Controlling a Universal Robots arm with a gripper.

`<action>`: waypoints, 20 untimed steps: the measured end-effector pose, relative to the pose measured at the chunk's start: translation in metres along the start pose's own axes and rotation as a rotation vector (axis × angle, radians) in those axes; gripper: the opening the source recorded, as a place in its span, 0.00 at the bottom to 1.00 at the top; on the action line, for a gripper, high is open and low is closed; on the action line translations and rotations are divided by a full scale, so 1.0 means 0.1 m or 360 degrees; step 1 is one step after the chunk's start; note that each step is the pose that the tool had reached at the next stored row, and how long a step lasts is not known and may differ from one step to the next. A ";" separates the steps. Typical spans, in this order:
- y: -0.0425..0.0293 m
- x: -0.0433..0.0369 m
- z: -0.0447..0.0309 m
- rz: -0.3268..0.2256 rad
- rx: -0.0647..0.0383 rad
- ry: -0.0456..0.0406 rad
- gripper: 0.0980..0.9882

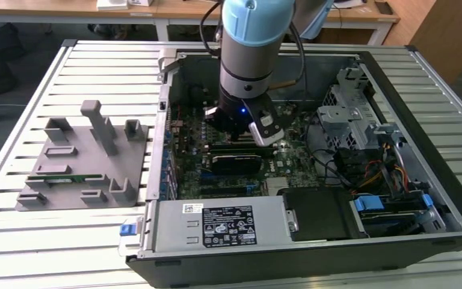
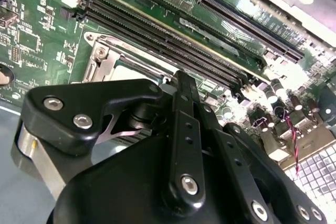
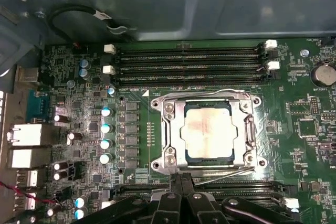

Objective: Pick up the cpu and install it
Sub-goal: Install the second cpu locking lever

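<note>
CPU [image 3: 207, 131] first: we see it in the first wrist view at centre frame, a silvery square with a thin dark blue-green rim lying flat inside the motherboard socket [image 3: 210, 132], ringed by the bright metal retention frame. It sits level and square to the frame's edges, which we read as seated in place rather than merely dropped on top; whether the frame is latched over it, we cannot tell.

Our gripper [image 3: 184, 182] shows at the bottom centre of that view, its black linkages just below the socket and holding nothing we can see. The fingertips themselves are pressed together.

In the exterior view the arm [image 1: 247, 66] stands nearly vertical at upper centre, reaching down into the open computer case [image 1: 440, 198], a posture that suits a straight, flat placement. At the left of that frame the grey fixture plate [image 1: 79, 174] rests on the slatted table [image 1: 22, 120], with a thin green memory stick [image 1: 74, 178] lying in it.
</note>
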State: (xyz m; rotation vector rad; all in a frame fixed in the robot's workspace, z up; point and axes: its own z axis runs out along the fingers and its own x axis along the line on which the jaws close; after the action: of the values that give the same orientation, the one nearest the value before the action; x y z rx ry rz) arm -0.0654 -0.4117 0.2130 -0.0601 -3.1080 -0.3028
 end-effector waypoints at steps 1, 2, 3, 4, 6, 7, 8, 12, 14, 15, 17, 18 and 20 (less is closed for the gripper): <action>-0.012 0.000 0.000 0.0000 -0.0005 0.0000 0.01; -0.023 0.000 -0.001 0.0000 -0.0008 0.0000 0.01; -0.030 0.002 -0.002 0.0000 -0.0010 0.0000 0.01; -0.034 0.004 -0.002 0.0000 -0.0012 0.0000 0.01; -0.041 0.010 -0.004 0.0000 -0.0014 0.0001 0.01; -0.045 0.014 -0.004 0.0000 -0.0015 0.0001 0.01; -0.052 0.018 -0.005 0.0000 -0.0016 0.0001 0.01; -0.087 0.041 -0.001 0.0000 -0.0024 0.0001 0.01; -0.101 0.052 0.010 0.0000 -0.0030 0.0001 0.01; -0.106 0.057 0.019 0.0000 -0.0036 0.0001 0.01; -0.115 0.077 0.036 -0.0001 -0.0050 0.0002 0.01; -0.119 0.089 0.045 -0.0001 -0.0059 0.0003 0.01; -0.131 0.102 0.085 -0.0003 -0.0092 0.0004 0.01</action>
State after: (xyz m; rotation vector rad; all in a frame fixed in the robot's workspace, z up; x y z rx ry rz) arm -0.0762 -0.4225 0.2023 -0.0578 -3.0966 -0.3927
